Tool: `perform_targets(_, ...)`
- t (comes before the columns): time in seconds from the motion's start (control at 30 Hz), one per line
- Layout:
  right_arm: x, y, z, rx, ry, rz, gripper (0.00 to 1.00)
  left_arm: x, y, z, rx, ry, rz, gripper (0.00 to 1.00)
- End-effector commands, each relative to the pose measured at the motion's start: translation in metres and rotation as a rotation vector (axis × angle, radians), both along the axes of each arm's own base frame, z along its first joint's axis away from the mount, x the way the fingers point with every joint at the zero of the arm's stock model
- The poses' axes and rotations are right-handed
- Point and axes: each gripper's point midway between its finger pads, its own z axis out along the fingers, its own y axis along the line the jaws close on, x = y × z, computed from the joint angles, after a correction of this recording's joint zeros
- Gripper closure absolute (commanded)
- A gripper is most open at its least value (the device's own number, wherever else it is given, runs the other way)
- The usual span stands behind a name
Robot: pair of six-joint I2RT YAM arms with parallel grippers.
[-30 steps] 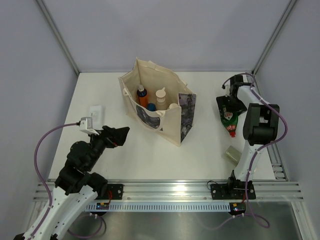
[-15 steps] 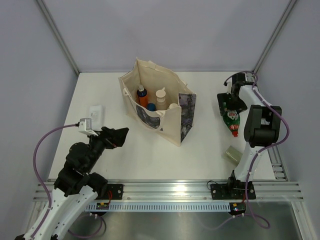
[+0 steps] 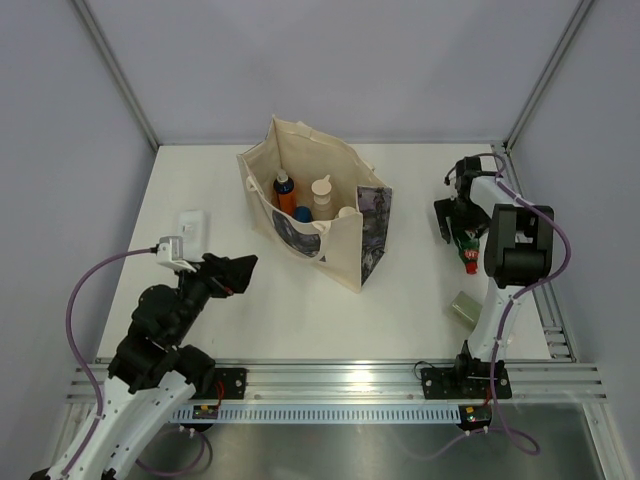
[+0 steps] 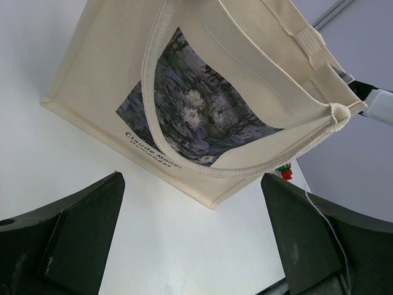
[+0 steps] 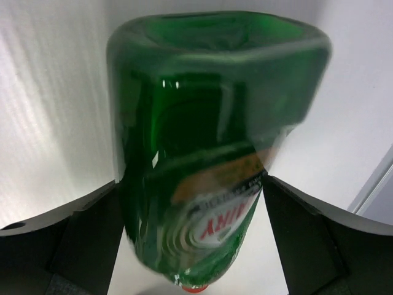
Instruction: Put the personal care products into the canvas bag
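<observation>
1. Bottle [image 5: 202, 153], green with a red cap, lies on the counter [image 3: 400, 300] at far right, between the parted fingers of the right claw [image 3: 459, 226].
2. Canvas bag [image 3: 345, 252] stands mid-counter, well apart from it, holding an orange spray bottle [image 3: 286, 196] and a beige bottle [image 3: 322, 192].
3. Left claw [image 4: 190, 179] is spread, empty, facing the bag.

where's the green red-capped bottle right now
In the top view the green red-capped bottle is at the right, between the jaws of the right gripper, to the right of the canvas bag; it fills the right wrist view.
</observation>
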Motion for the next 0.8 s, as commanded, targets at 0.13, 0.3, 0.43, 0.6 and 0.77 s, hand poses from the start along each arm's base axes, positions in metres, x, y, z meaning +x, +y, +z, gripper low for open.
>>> perform_targets(0.13,0.004,-0.004,-0.013,-0.048,0.064,0.039,0.08,0.003,0.0,0.009,-0.036,-0.033,0.012,0.01)
perform_targets(0.3,0.005,-0.005,-0.014,-0.058,0.054,0.049,0.23,0.003,0.0,0.011,-0.042,-0.035,0.014,0.01)
perform_targets(0.43,0.003,0.007,-0.008,0.047,0.041,0.029,0.42,0.003,0.0,0.013,-0.039,-0.037,0.015,0.01)
perform_targets(0.6,-0.002,0.011,0.007,0.213,0.0,-0.036,0.59,0.002,0.001,0.014,-0.039,-0.04,0.015,0.01)
perform_targets(0.77,-0.007,0.017,0.018,0.37,-0.031,-0.081,1.0,0.002,0.0,0.013,-0.042,-0.035,0.011,0.01)
